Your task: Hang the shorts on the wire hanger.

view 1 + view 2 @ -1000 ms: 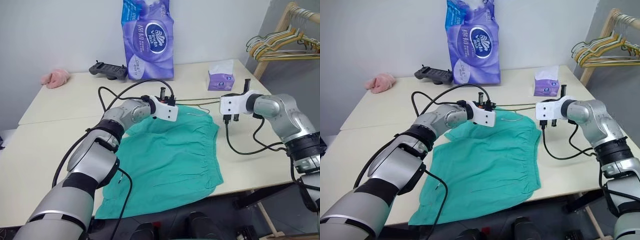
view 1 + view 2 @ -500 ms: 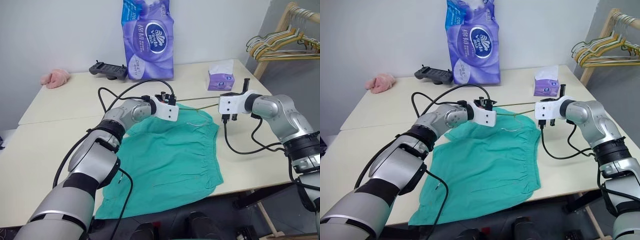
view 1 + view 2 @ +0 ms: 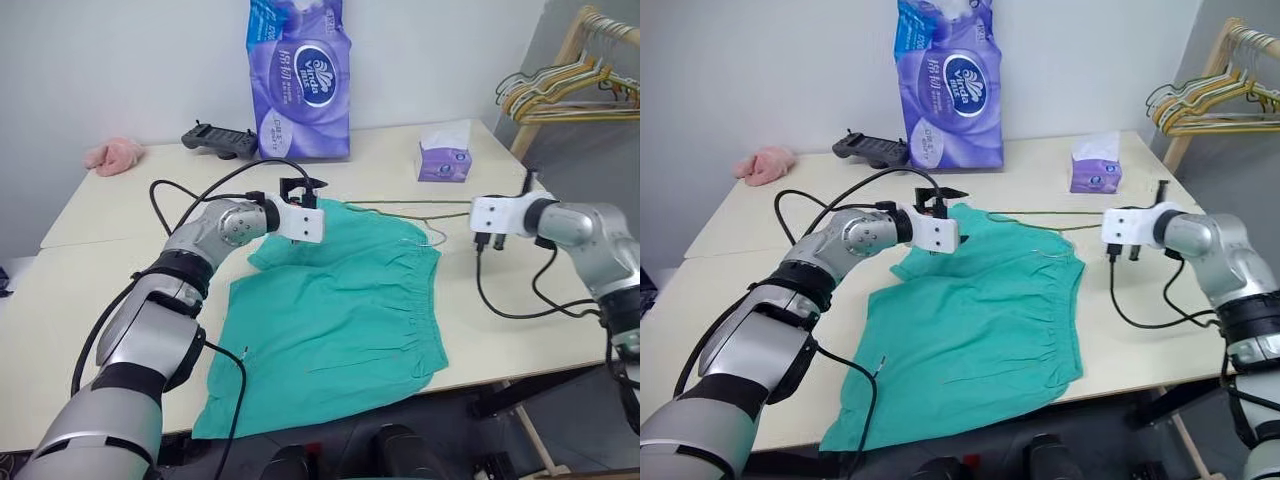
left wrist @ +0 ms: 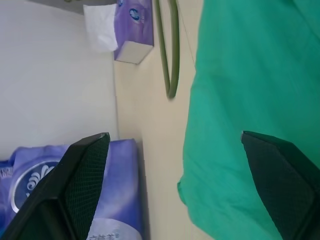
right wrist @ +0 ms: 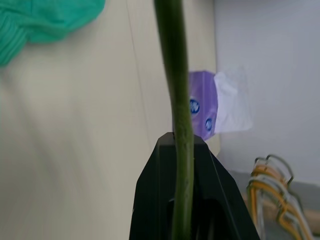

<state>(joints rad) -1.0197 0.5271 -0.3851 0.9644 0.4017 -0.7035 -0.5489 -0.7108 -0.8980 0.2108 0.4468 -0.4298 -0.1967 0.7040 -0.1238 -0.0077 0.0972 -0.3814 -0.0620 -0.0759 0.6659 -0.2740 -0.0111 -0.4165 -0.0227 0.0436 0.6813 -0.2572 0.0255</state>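
The teal shorts (image 3: 340, 300) lie flat on the table (image 3: 90, 300), one leg reaching the front edge. The wire hanger (image 3: 420, 203) is a thin olive wire running level along the shorts' far edge, past the waistband toward the right. My right gripper (image 3: 525, 185) is shut on its right end; in the right wrist view the wire (image 5: 175, 75) runs straight out between the closed fingers (image 5: 150, 200). My left gripper (image 3: 305, 184) stands open at the shorts' far left corner. In the left wrist view its fingers (image 4: 85, 170) are spread wide, holding nothing, with the hanger's loop (image 4: 167, 50) beyond.
A tall purple tissue-roll pack (image 3: 298, 80) and a black controller (image 3: 218, 140) stand at the table's back. A small purple tissue box (image 3: 443, 160) is just behind the hanger. A pink fluffy cloth (image 3: 112, 155) lies far left. A wooden rack with several hangers (image 3: 570, 85) is at the right.
My left gripper has let go of the hanger, opened, and drawn off to the left. My right gripper has moved right, pulling the hanger along the shorts' far edge.
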